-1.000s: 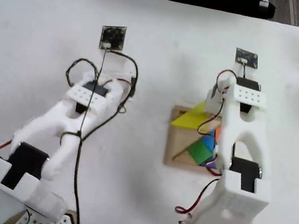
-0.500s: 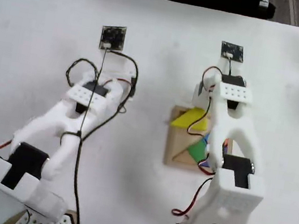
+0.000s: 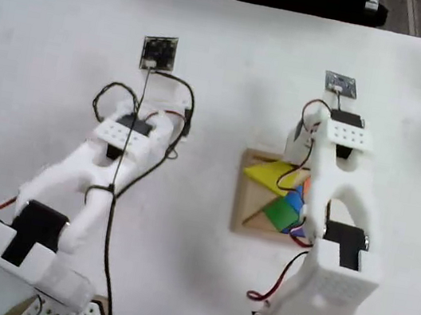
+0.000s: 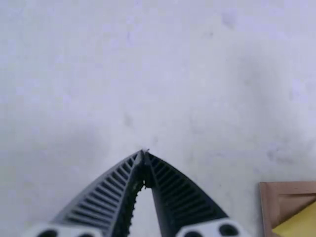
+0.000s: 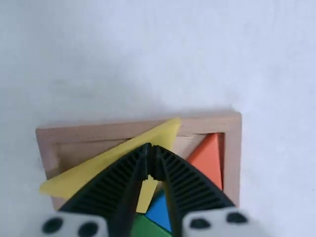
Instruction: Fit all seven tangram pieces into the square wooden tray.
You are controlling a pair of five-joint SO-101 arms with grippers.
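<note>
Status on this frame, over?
Left pincer shut, over bare table. Right pincer shut, tips over yellow triangle. Triangle unseated, corners riding tray rim.

Looking down from high above, taking in the whole table (image 3: 233, 24). Riding on each wrist, pointing down and toward the far side, hanging close over the surface. Sharing the wooden tray (image 3: 243, 215), right of centre, among all three views.
</note>
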